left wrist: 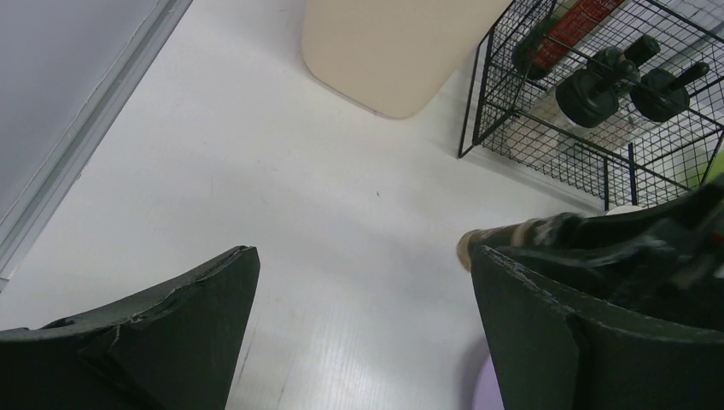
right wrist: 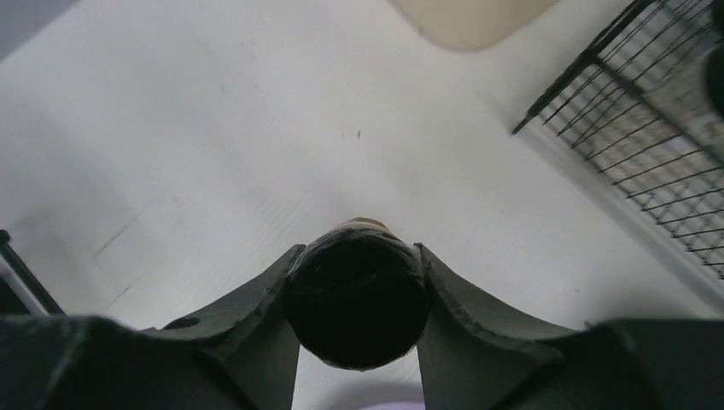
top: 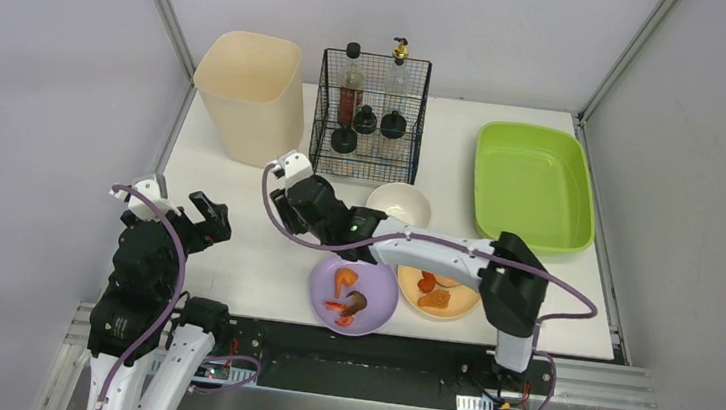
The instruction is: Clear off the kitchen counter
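Observation:
The white kitchen counter (top: 233, 258) carries a purple plate (top: 383, 292) with food scraps, an orange plate (top: 458, 300) with food and a white bowl (top: 399, 206). My right gripper (top: 283, 207) reaches left across the counter and is shut on a dark cylindrical object (right wrist: 357, 299) with a beige far end; in the right wrist view the gripper (right wrist: 357, 256) holds it above bare counter. The object's beige tip also shows in the left wrist view (left wrist: 468, 246). My left gripper (top: 207, 218) is open and empty, over the counter's left front (left wrist: 363, 256).
A beige bin (top: 249, 94) stands at the back left. A black wire rack (top: 368, 115) with bottles and dark shakers stands beside it. A lime-green tub (top: 532, 181) lies at the back right. Grey walls and metal rails frame the counter.

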Robot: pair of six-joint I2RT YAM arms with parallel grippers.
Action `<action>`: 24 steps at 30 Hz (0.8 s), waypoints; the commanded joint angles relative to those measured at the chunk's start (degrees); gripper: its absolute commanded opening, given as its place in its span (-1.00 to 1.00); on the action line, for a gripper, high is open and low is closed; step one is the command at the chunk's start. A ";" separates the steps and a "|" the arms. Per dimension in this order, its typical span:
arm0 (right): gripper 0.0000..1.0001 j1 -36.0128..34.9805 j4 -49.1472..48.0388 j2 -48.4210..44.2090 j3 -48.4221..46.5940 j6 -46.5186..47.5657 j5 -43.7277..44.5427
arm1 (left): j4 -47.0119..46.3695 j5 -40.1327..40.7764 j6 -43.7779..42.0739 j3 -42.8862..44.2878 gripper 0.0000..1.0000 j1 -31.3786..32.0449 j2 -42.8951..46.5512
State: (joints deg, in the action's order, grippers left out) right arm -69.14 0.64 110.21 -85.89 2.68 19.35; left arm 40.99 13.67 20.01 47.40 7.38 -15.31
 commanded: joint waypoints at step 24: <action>-0.34 23.97 -1.84 -13.16 0.73 0.27 5.63 | -1.71 -1.28 -0.50 -0.10 0.97 -0.69 -0.95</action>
State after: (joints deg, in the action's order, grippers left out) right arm -47.59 -0.25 95.35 -81.10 5.13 25.89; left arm 40.99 13.54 20.01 47.40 7.38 -15.38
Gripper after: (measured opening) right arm 0.475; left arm 0.989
